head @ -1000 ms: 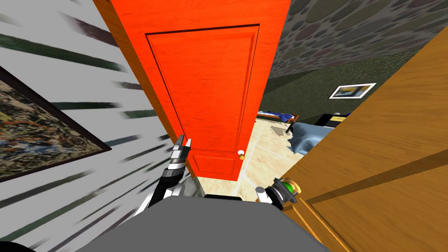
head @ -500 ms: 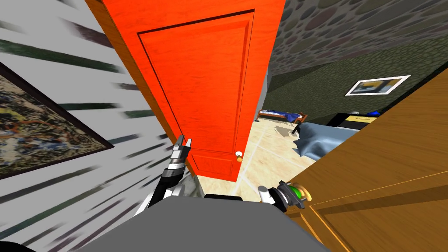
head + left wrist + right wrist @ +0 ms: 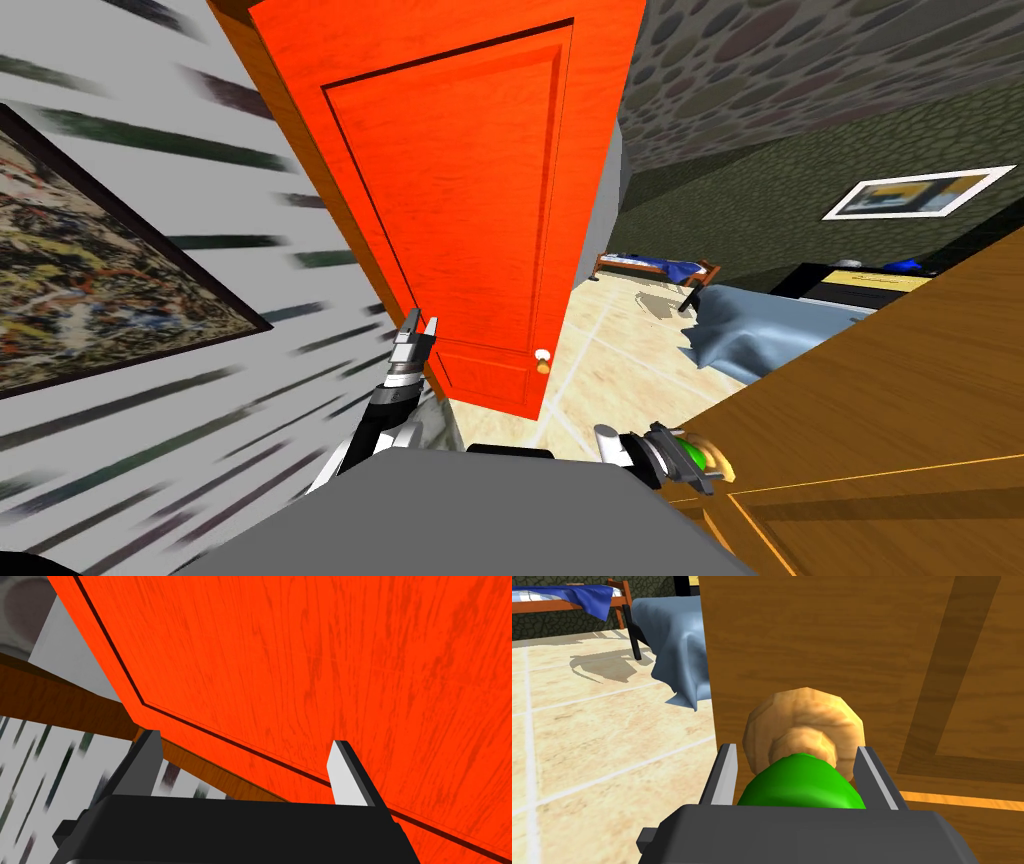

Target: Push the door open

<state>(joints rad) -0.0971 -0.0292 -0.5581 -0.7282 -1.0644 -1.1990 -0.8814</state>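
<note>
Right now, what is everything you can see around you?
Red door: one, orange-red, straight ahead.
Small knob: one, white, low on the red door's edge.
Brown door: one, wood brown, to the right.
Green knob: one, green on a tan plate, on the brown door.
Painting: one, mottled with dark frame, left wall.
Picture: one, white-framed, dark far wall.
Bed: one, blue cover, far across the beige floor.
Cloth: one, blue-grey, nearer than the bed.
Left tool: one, grey, open, by the red door.
Right tool: one, grey, closed on the green knob.
</note>
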